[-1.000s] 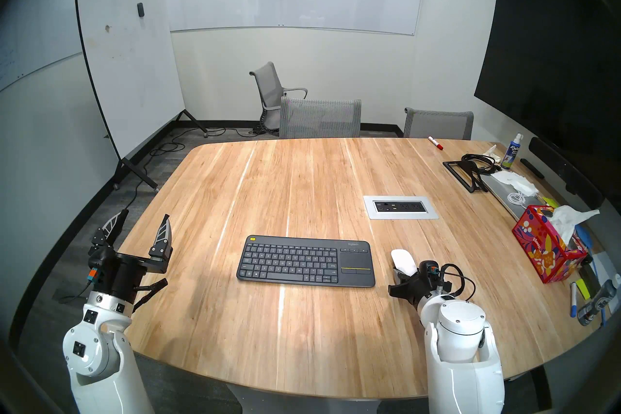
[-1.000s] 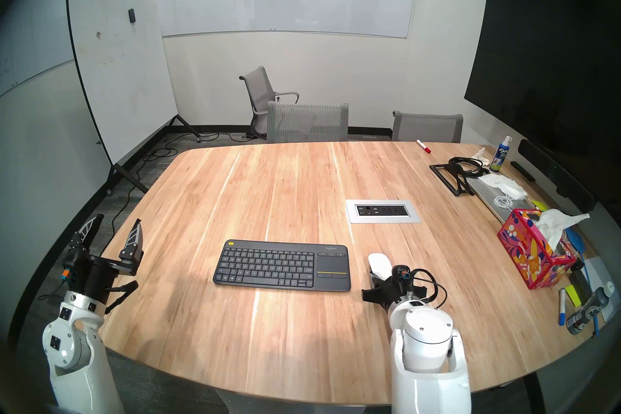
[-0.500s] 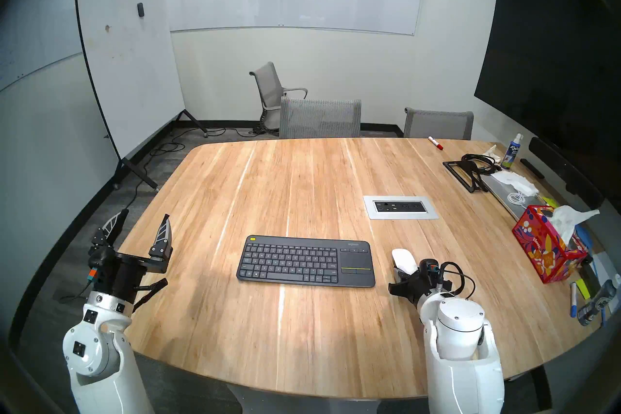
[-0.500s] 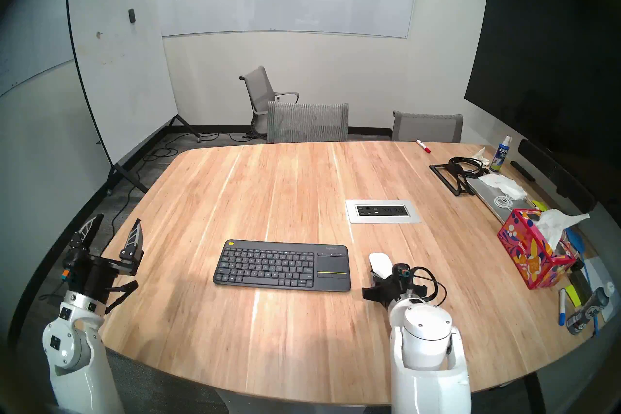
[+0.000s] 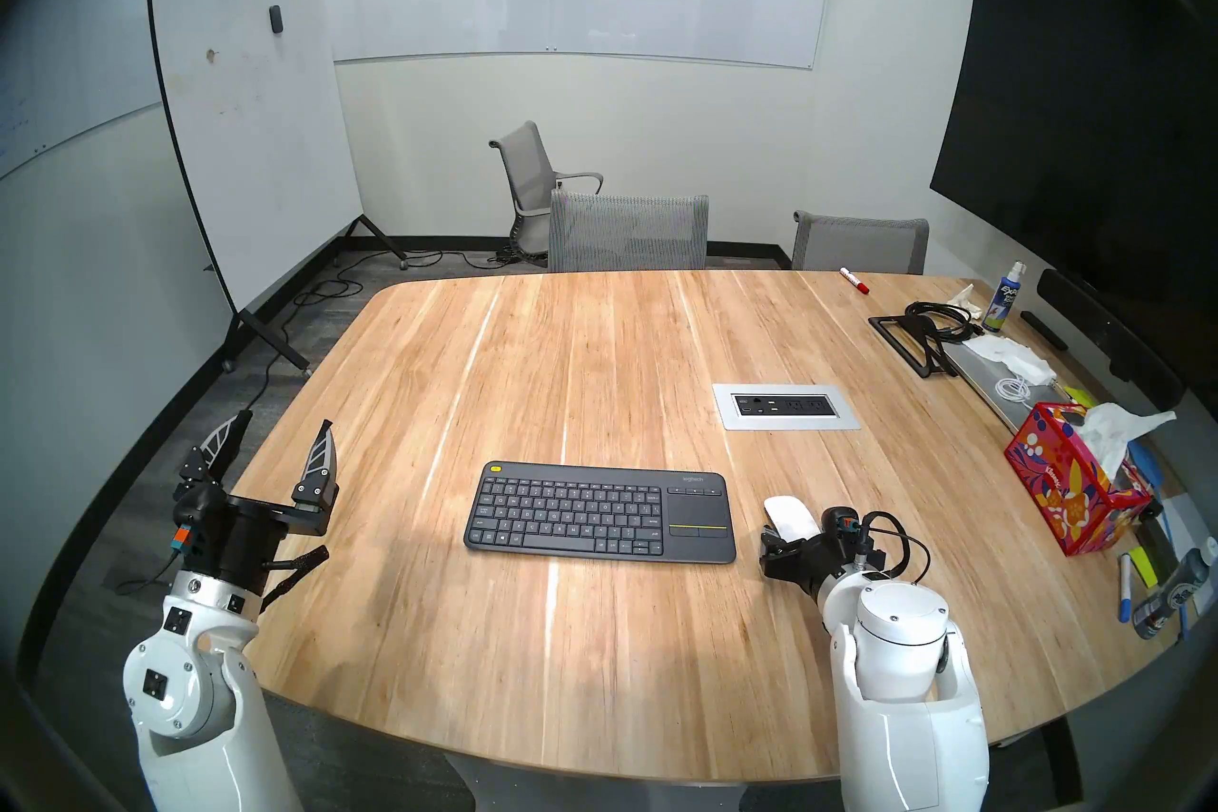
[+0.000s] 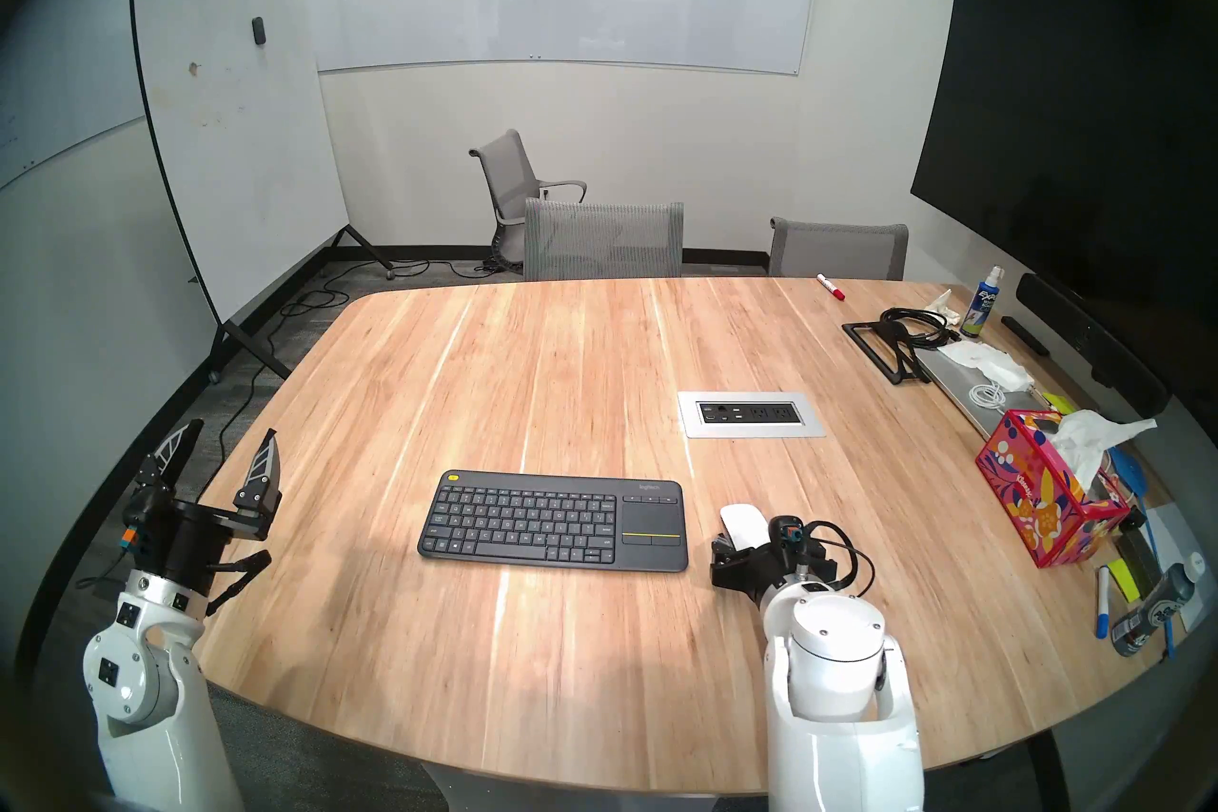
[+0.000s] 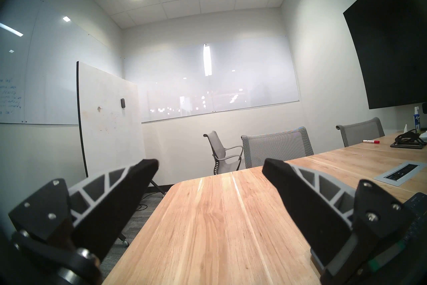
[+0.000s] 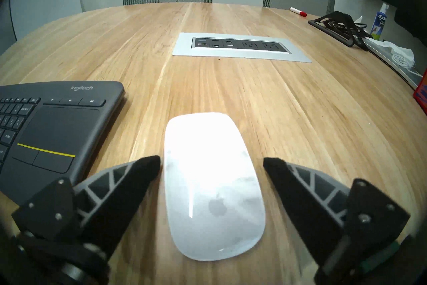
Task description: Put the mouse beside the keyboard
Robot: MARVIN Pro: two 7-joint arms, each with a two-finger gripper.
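White mouse point(image 8: 211, 185) lies between the released right claw point(image 8: 211, 163), keyboard point(image 8: 53, 129) just left; tissue box point(image 5: 1074, 488), apparently part-full, well right.

Left claw point(image 7: 210, 165) spread, empty.

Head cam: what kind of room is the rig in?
Most likely an office meeting room: a large wooden table with a built-in power outlet panel, mesh office chairs around it, a rolling whiteboard, and a big dark wall screen.
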